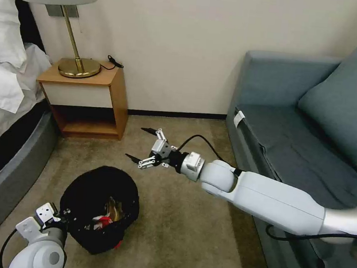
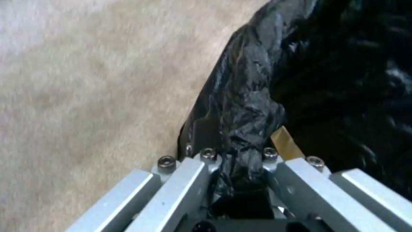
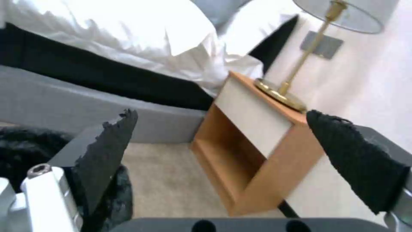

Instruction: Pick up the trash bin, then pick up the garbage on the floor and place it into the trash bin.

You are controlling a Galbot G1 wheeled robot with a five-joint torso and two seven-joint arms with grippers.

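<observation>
A hotel-style bedroom seen from the robot's head, looking down at a beige carpet (image 1: 178, 234) between a bed (image 1: 6, 106) and a grey-blue sofa (image 1: 295, 131). The left tool (image 2: 240, 167) is clamped narrow on the rim of the trash bin (image 1: 97, 208), pinching the crinkly black bag liner (image 2: 244, 106) between its two silver finger links; this rim grip appears meant to let the arm carry the bin along. The bin hangs just ahead of that tool, tipped so that its dark mouth faces up toward the head camera, which keeps the opening reachable for the other arm. Inside it, red packet (image 1: 102, 221) and a crinkled gold wrapper (image 1: 113, 209) lie against the liner, so at least part of the garbage seems to be collected already. The right tool (image 1: 143, 145) hovers in the air beyond the bin's far rim, well clear of the carpet, with its black serrated fingers (image 3: 109, 141) spread wide and nothing between them. Past those fingertips stand a wooden nightstand (image 3: 257, 141) and a brass lamp (image 3: 296, 77) on it. No loose litter is visible on the stretch of carpet around either tool.
</observation>
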